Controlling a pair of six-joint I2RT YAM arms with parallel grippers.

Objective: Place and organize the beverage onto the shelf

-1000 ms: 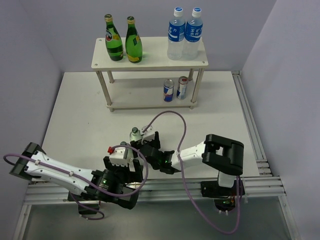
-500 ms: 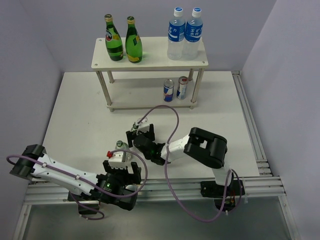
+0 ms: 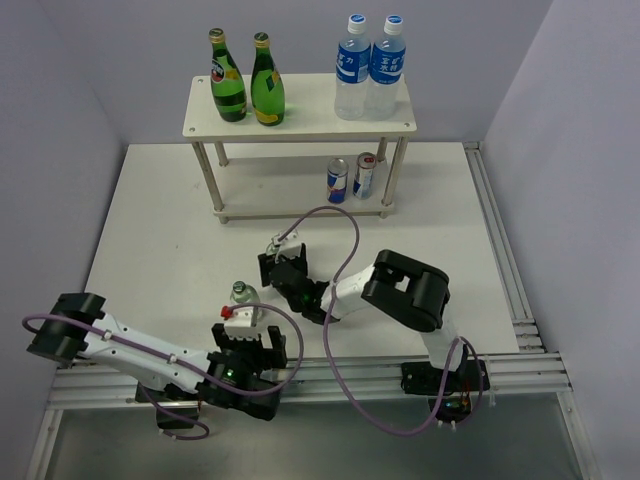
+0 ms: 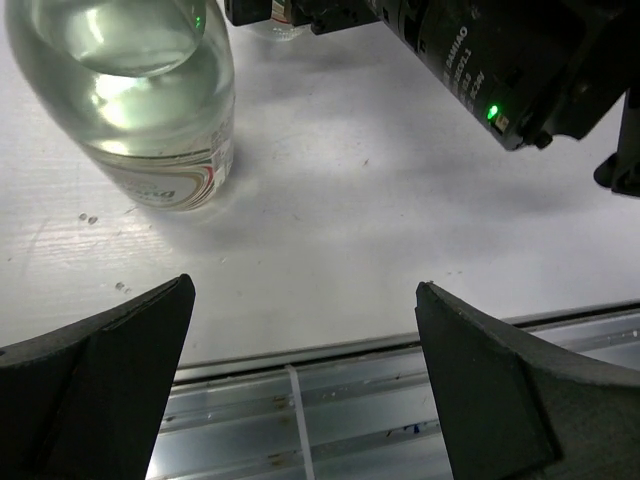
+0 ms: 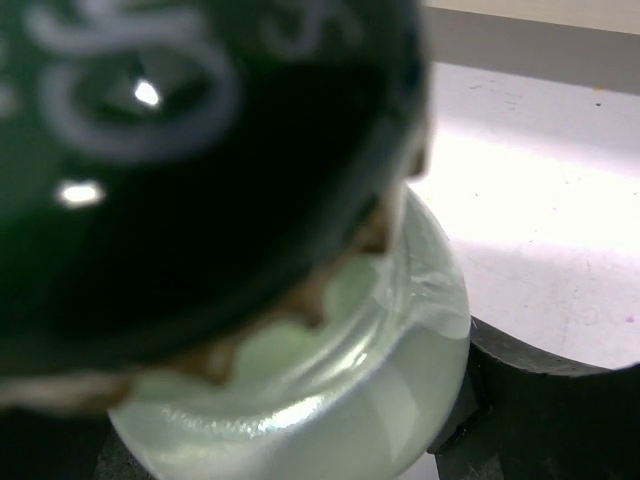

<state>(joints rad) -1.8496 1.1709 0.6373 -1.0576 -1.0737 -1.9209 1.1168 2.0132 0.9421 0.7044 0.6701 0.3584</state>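
**One squat bottle gripped, one waiting, six drinks shelved**

At the bottom of the overhead view, the left gripper [image 4: 305,295] sits low over the white table [image 3: 160,230]. Its black fingers are spread wide with nothing between them. Just above it in the frame stands a squat clear bottle with a green cap, the free squat bottle [image 3: 240,292], upright on the table and untouched.

A little higher and to the right, the right gripper [image 3: 282,268] reaches in from the lower right. Its wrist camera is filled by a second green-capped squat clear bottle, the held squat bottle [image 5: 330,380]. A black finger presses its side, so the pincer looks clamped on it. Whether the bottle is off the table cannot be told.

The step in hand looks like carrying this bottle to the shelf. The next move calls for a lift that clears the free squat bottle, then a reach toward the upper part of the frame.

There stands the two-tier pale wood shelf on thin white legs [image 3: 310,112]. Its top board holds two dark-green glass bottles [image 3: 247,92] at the left and two tall clear water bottles with blue caps [image 3: 368,70] at the right. The lower board holds two slim blue-silver-red cans [image 3: 350,178] at its right end, with its left part bare. That bare part is the likely home for both squat bottles.
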